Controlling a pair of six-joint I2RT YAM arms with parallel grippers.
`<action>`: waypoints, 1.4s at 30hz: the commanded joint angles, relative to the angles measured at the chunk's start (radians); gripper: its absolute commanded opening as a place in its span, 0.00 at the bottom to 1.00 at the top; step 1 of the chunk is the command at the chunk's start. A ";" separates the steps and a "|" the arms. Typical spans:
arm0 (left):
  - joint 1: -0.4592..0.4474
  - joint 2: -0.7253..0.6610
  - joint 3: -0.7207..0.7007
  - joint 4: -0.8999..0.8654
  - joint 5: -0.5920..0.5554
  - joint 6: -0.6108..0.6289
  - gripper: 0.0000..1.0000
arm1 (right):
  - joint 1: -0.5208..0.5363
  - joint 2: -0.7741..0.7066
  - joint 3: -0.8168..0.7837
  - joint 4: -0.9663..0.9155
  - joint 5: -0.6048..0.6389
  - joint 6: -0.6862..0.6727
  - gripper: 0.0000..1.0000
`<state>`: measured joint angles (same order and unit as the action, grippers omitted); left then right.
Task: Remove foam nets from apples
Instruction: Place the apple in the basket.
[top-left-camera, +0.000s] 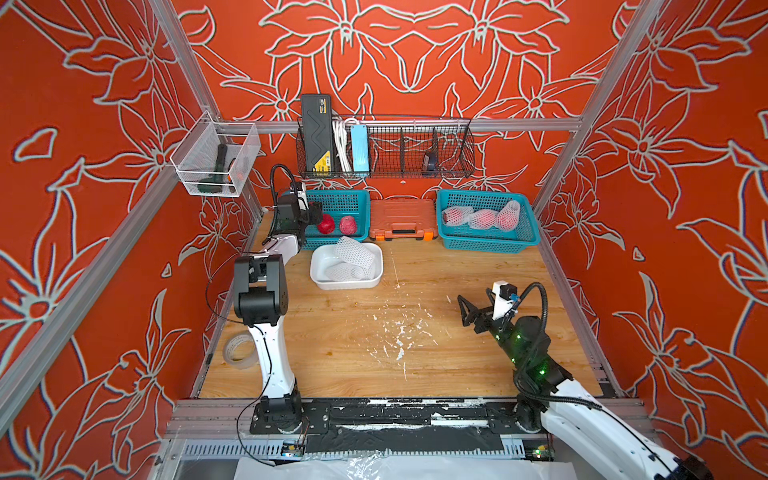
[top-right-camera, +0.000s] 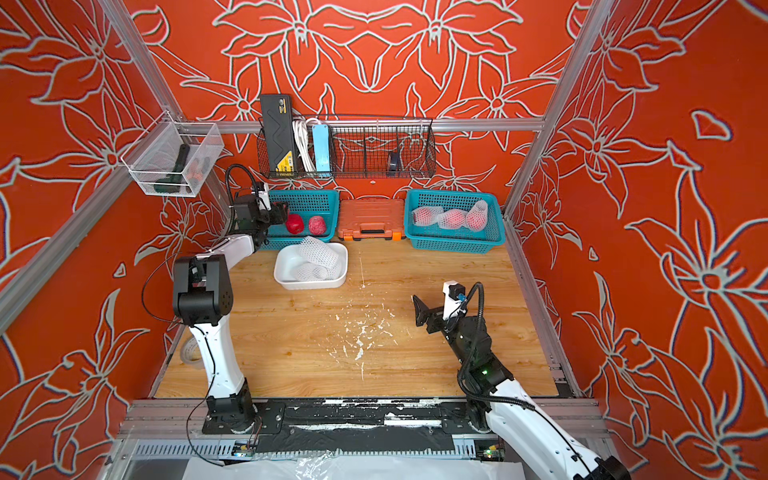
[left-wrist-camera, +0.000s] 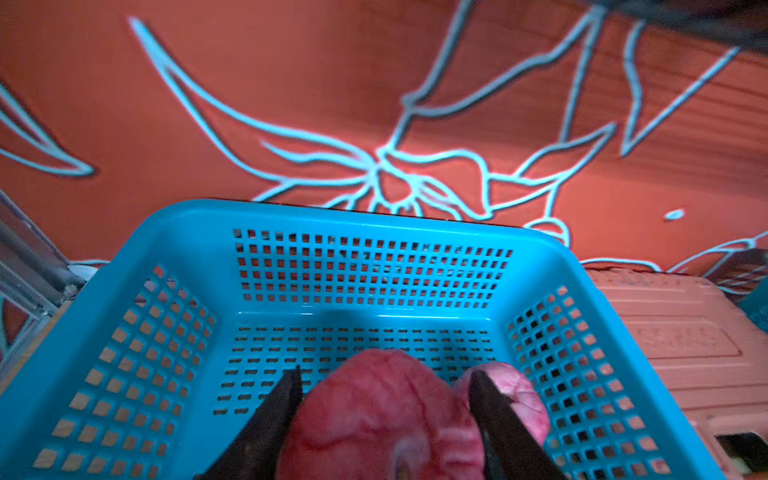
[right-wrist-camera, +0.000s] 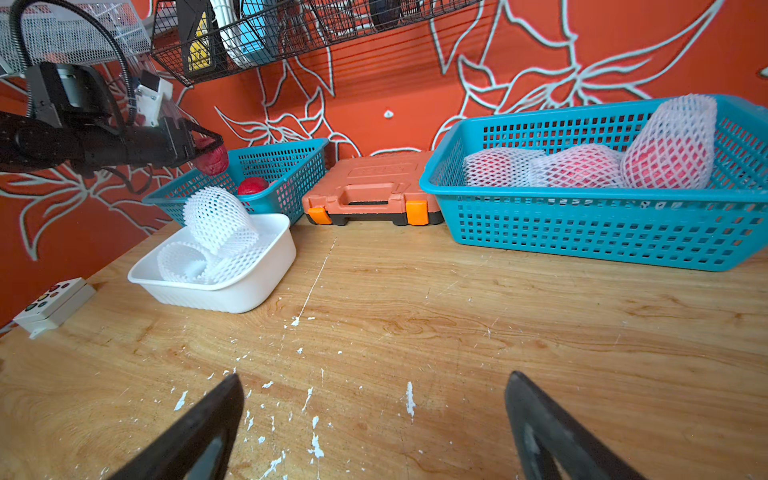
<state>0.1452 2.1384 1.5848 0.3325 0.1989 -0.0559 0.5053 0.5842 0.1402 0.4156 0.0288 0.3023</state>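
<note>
Progress near the halfway mark, judging by the count. Grips a bare apple (left-wrist-camera: 374, 419) in the left gripper (left-wrist-camera: 385, 372), jaws clamped on its sides, over the left teal basket (left-wrist-camera: 187, 226) — not yet let go. Shows a paler bare apple (left-wrist-camera: 513, 395) just beside it, resting in the same basket. Finds two bare fruits in that basket in both top views, besides the held one; cannot tell whether another hides out of sight. Counts what look like three empty foam nets (right-wrist-camera: 216, 218) heaped in the white tray (right-wrist-camera: 266, 291), just in front of that basket. Leaves three netted apples (top-left-camera: 482, 218) lying side by side in the right teal basket (top-left-camera: 490, 249), sleeves on. Holds the right gripper (right-wrist-camera: 374, 376) spread wide and empty, some way above the wooden table (right-wrist-camera: 457, 324), well apart from both baskets. Calls next, most likely, for setting the held apple down — then fetching a sleeved one.
</note>
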 joint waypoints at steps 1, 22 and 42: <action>0.013 0.048 0.059 -0.021 -0.036 -0.001 0.30 | 0.005 0.006 -0.016 0.041 0.003 0.011 0.98; 0.017 0.216 0.242 -0.035 -0.093 0.016 0.75 | 0.007 0.037 -0.018 0.069 -0.005 0.008 0.98; 0.016 -0.327 -0.273 0.253 0.074 -0.123 0.91 | 0.005 0.194 0.146 0.059 0.020 -0.004 0.98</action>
<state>0.1627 1.8896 1.3544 0.5011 0.2199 -0.1413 0.5053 0.7593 0.2581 0.4290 0.0280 0.2943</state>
